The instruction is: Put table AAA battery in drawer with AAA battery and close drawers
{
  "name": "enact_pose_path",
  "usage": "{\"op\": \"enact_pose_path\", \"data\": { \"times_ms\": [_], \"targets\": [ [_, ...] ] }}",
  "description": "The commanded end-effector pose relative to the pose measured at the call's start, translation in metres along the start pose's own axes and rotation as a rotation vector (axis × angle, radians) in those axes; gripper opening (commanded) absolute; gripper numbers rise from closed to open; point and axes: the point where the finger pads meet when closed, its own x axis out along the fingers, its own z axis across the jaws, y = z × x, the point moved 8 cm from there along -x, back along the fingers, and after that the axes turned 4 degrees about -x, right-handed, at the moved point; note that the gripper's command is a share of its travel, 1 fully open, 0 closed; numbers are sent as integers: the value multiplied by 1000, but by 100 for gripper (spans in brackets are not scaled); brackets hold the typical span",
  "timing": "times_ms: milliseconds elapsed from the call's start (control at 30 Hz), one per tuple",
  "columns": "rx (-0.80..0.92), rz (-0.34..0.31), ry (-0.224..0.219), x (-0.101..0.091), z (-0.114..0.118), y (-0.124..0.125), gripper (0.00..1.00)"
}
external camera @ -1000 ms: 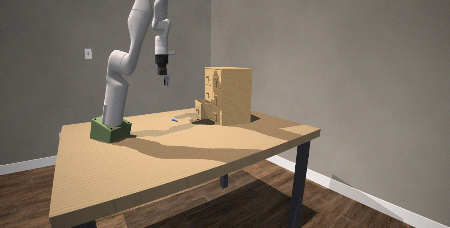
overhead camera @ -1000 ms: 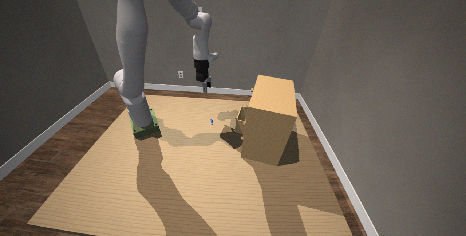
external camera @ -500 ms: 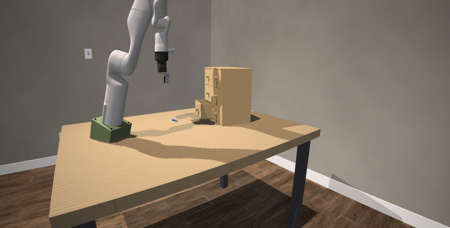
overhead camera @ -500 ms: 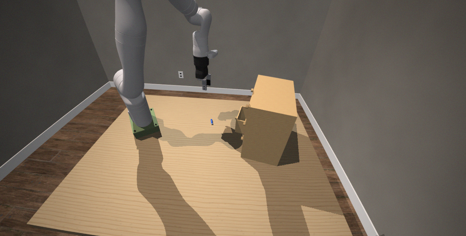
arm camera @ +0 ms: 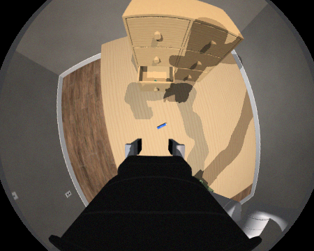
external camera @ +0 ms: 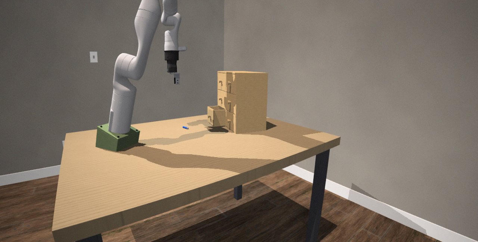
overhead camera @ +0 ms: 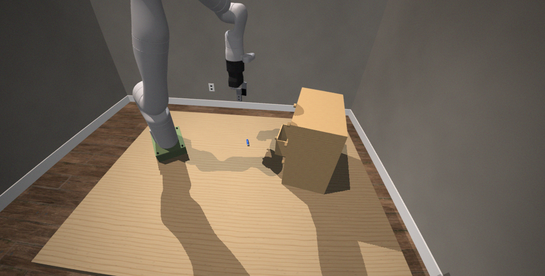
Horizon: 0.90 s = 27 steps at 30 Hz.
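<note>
Currently the claw (overhead camera: 241,93) (external camera: 176,79) (arm camera: 155,143) hangs released above the tabletop (overhead camera: 236,205) (external camera: 160,180) (arm camera: 122,132), fingers spread with nothing between them. The blue battery (overhead camera: 247,142) (external camera: 185,127) (arm camera: 161,125) lies on its side on the wood, between the arm's green base (overhead camera: 171,155) (external camera: 106,140) and the chest (overhead camera: 314,159) (external camera: 251,101) (arm camera: 157,52). One bottom drawer (overhead camera: 281,142) (external camera: 213,117) (arm camera: 156,86) stands pulled out, a small green spot showing inside; the other five look shut.

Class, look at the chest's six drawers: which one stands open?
The bottom drawer in the left-hand column, as the wrist view shows it; the other five sit pushed in.
</note>
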Motion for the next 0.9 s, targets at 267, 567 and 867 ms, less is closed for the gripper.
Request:
{"op": "enact_pose_path", "data": {
  "times_ms": [267, 567, 867],
  "targets": [
    [0, 2, 4, -2, 0, 5, 100],
    [0, 2, 4, -2, 6, 41, 100],
    [0, 2, 4, -2, 11, 74, 100]
  ]
}}
